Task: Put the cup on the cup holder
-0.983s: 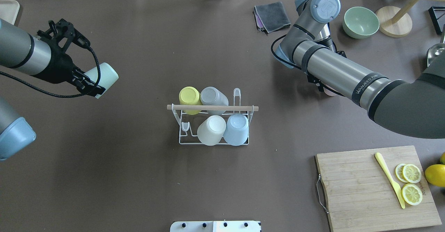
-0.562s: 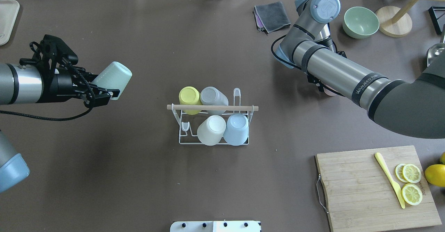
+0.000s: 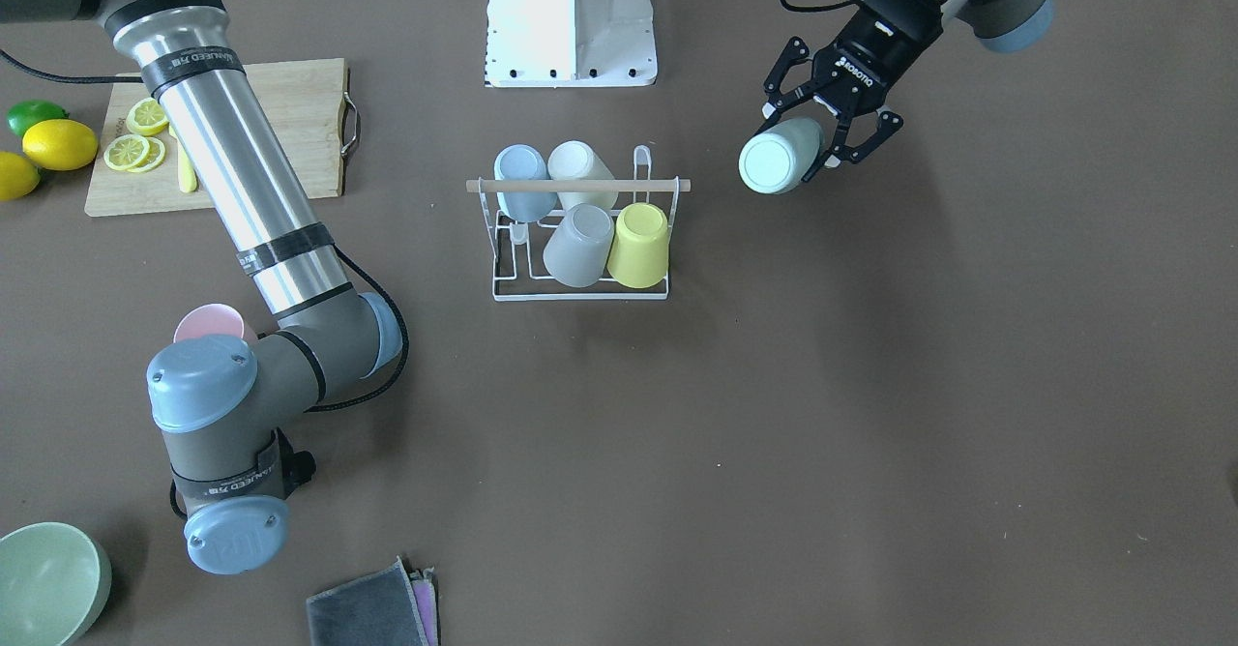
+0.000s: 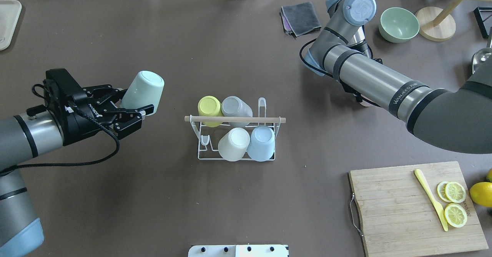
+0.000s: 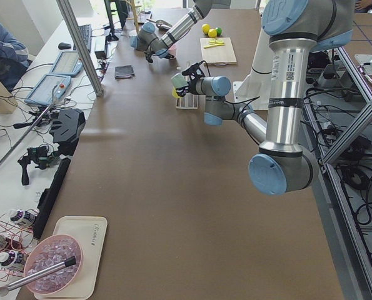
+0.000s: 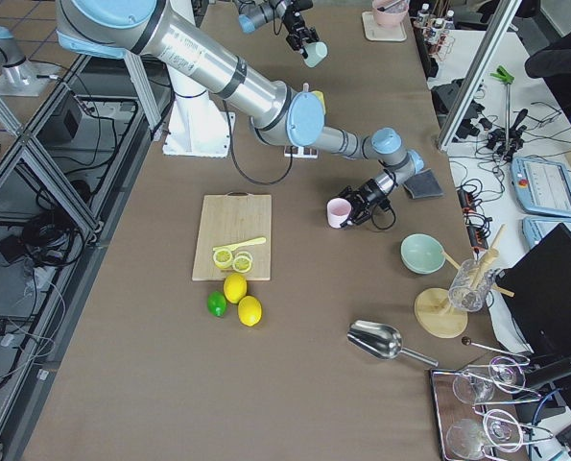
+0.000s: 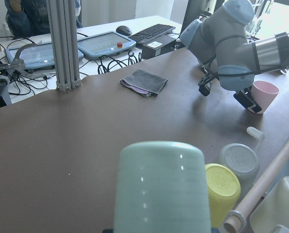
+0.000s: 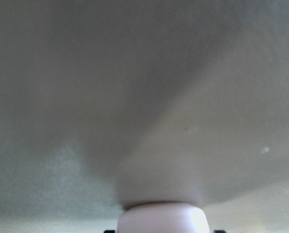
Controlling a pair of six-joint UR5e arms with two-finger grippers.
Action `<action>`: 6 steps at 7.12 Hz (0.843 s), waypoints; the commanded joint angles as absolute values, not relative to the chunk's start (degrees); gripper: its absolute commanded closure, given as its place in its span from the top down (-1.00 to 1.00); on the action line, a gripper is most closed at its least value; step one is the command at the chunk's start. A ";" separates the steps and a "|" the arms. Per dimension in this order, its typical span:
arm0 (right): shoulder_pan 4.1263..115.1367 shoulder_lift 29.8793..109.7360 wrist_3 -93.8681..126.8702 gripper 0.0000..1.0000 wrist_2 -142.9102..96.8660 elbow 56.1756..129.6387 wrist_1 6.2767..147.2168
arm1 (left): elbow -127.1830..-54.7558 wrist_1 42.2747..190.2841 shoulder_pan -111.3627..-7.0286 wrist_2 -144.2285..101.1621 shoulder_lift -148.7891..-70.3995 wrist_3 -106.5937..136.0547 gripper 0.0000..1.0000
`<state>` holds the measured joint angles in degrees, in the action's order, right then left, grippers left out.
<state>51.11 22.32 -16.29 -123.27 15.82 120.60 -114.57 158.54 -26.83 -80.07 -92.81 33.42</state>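
My left gripper (image 4: pixel 136 101) is shut on a mint green cup (image 4: pixel 144 89), held tilted in the air left of the cup holder, its bottom towards the rack. The cup also shows in the front view (image 3: pixel 779 161) and the left wrist view (image 7: pixel 161 187). The cup holder (image 4: pixel 234 119) is a white wire rack with a wooden rod. It carries yellow (image 4: pixel 210 108), grey (image 4: pixel 235 109), cream (image 4: pixel 233 143) and light blue (image 4: pixel 261 141) cups. My right gripper (image 6: pixel 362 204) is closing on a pink cup (image 6: pixel 339 211) low over the table at the far right.
A cutting board (image 4: pixel 399 211) with lemon slices and a yellow knife lies front right, lemons beside it. A green bowl (image 4: pixel 398 24), a grey cloth (image 4: pixel 301 17) and a wooden stand (image 4: pixel 434 24) sit at the back right. A tray (image 4: pixel 7 22) is at the back left.
My left arm has carried the mint cup to the right, closer to the rack, and the wrist has turned. The right arm has not moved.
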 commanded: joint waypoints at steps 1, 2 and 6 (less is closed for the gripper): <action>51.24 22.32 -16.26 -1.00 -123.13 15.91 120.67 | -114.52 163.72 -14.12 -60.81 -95.09 28.50 -0.99; 51.76 21.45 -16.69 -1.00 -123.13 15.82 120.93 | -114.17 165.22 -10.15 -56.03 -95.53 28.39 -0.99; 57.90 19.34 -22.32 -1.00 -123.92 19.92 128.38 | -106.29 174.44 -0.53 -38.27 -100.69 17.60 -0.98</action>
